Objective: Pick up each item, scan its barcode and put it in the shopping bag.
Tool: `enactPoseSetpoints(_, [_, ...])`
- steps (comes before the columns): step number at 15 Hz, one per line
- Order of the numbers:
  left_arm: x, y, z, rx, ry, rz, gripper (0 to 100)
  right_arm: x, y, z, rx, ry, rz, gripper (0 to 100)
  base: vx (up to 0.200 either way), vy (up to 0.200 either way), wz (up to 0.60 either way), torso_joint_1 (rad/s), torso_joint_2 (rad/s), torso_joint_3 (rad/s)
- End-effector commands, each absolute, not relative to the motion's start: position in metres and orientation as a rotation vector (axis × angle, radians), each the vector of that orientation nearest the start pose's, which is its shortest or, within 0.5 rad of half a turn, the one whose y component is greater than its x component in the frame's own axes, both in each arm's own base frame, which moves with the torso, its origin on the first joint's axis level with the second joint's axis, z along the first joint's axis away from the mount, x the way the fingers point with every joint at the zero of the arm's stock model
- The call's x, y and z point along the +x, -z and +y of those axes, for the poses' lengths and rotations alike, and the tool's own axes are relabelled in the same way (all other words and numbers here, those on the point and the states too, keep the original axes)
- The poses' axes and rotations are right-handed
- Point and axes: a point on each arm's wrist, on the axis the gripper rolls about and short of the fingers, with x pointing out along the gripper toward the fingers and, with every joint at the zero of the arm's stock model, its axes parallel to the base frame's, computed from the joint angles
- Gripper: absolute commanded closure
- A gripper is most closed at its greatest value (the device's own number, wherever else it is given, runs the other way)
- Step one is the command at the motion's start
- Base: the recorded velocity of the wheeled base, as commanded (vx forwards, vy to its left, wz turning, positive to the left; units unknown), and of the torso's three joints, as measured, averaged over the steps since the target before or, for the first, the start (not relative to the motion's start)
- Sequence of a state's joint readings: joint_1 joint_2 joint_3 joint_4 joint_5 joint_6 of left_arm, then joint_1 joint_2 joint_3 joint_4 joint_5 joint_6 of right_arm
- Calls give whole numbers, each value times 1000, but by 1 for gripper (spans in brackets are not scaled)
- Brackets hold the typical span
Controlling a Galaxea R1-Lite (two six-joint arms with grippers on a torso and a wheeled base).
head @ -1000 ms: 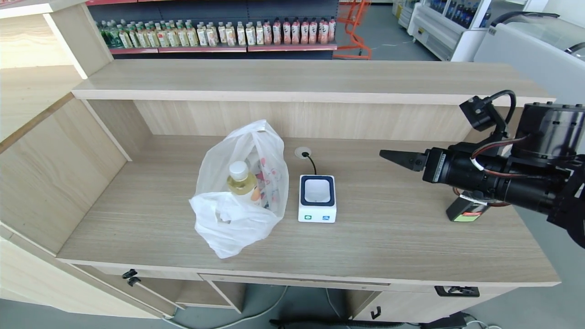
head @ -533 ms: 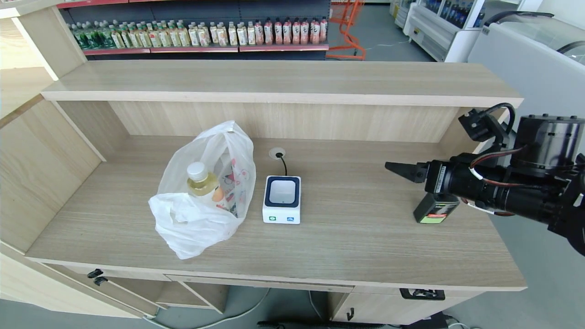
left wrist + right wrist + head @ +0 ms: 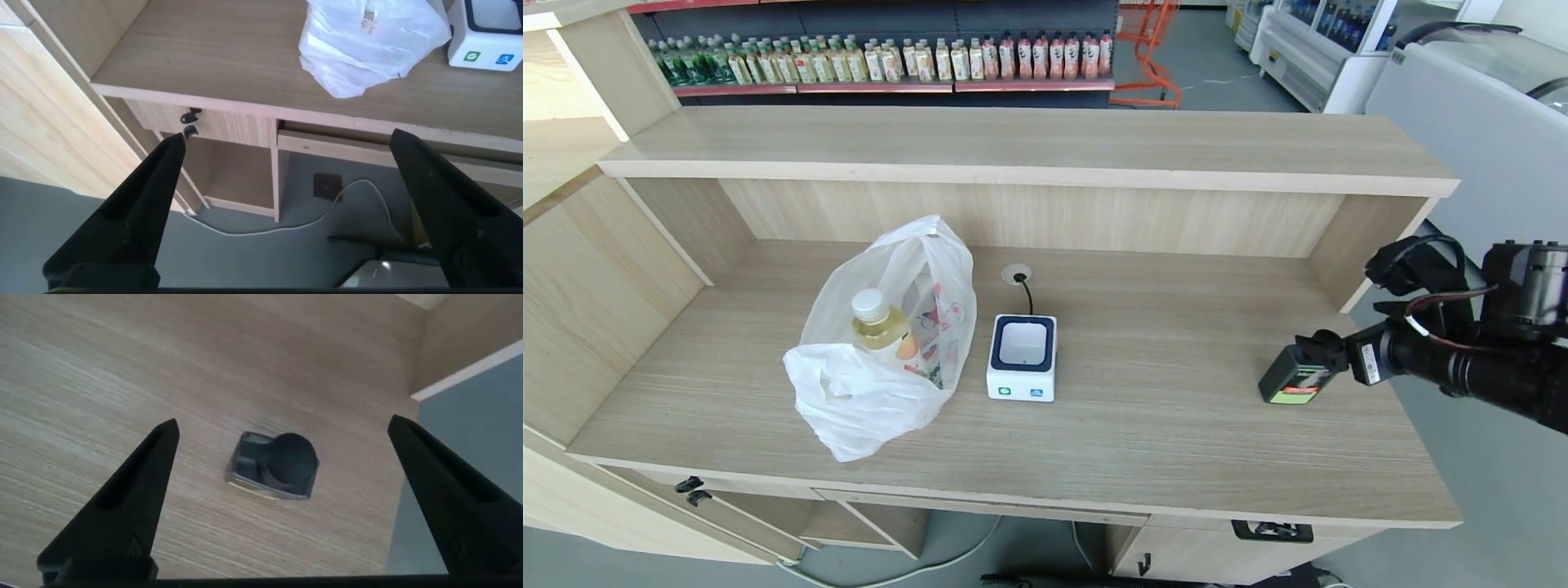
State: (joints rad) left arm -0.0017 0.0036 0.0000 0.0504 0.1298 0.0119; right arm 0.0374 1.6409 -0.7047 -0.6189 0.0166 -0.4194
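1. At the right end of the counter (image 3: 1176, 425), a small dark item (image 3: 1289, 382) with a green and red label lies close to the edge. It is well apart from the scanner (image 3: 1021, 359) and the shopping bag (image 3: 882, 351). A bottle (image 3: 876, 322) already stands in the bag, so this item looks like the one to pick up now.
2. The right end effector (image 3: 283, 429) hangs just over the item, fingers spread wide and holding nothing. Its wrist view has the item roughly centred between them.
3. Come straight down and keep that centring. The item sits slightly askew to the fingers, so a small wrist turn should help the pads meet flat sides rather than corners.
4. Close only once both fingers flank the item. A one-sided nudge could slide it toward the nearby counter edge.
5. I cannot tell where the barcode is. Grip low on the sides and leave the labelled face uncovered for the scanner.
6. The left end effector (image 3: 288, 137) is also wide open and empty, raised above the counter's front edge. It is probably best kept there, out of the carrying path.
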Motion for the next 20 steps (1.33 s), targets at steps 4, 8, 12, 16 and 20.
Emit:
enactPoseSetpoints(4, [-23,-70,3,16,-128,54,0,271,-139,-13,-494,-42,455,0,0,0,0,0,0,0])
enactPoseSetpoints(8, [-23,-70,3,16,-128,54,0,282,-112,-13,-604,-90,554,0,0,0,0,0,0,0])
enactPoseSetpoints(12, [-23,-70,3,16,-128,54,0,302,-103,-4,-633,-153,535,0,0,0,0,0,0,0])
enactPoseSetpoints(16, [-23,-70,3,16,-128,54,0,325,-102,7,-639,-184,501,0,0,0,0,0,0,0])
enactPoseSetpoints(20, [-23,-70,3,16,-128,54,0,332,-92,9,-619,-245,495,0,0,0,0,0,0,0])
